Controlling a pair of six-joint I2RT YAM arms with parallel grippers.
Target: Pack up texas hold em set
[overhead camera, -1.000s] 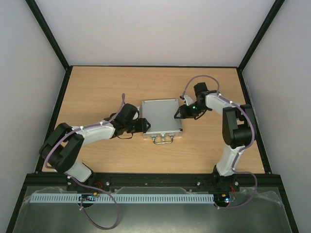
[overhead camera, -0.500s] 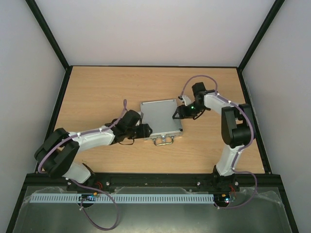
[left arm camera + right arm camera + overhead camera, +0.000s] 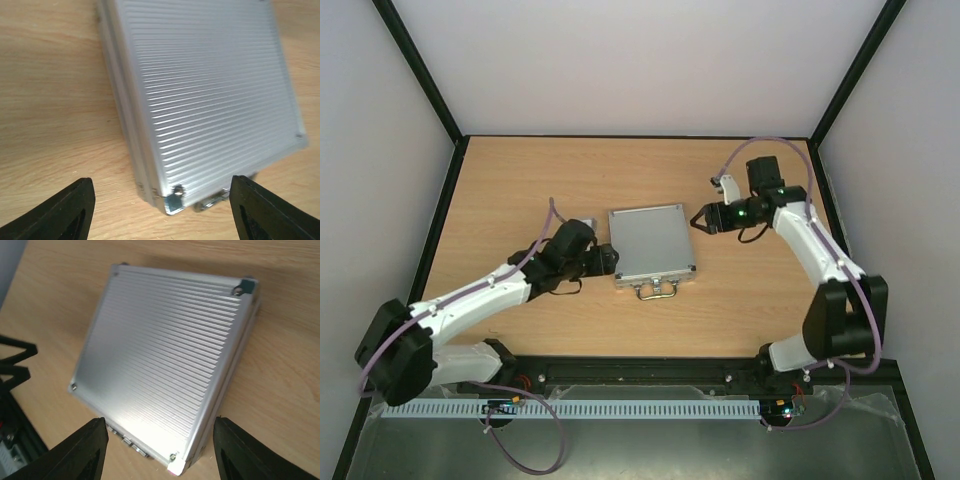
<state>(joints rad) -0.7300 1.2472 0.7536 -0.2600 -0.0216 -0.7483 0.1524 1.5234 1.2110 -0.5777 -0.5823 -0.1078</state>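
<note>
Trouble spot for me is the near end: the case lies flat on the table with its lid down and its handle pointing at the arm bases, and I can't tell whether the latches by the handle are snapped. If they aren't, a lift by the handle could let the lid swing open and dump whatever's inside. It's also smooth ribbed aluminium on bare wood, so a shove from one side only would probably skate or spin it. The left gripper sits low with its jaws spread. The case's near-left corner is just ahead of them, roughly centred in the gap, and it looks like nothing is touching. Further out, the right gripper is spread wide too, with the case's right side just ahead of it, clear of both fingers.
</note>
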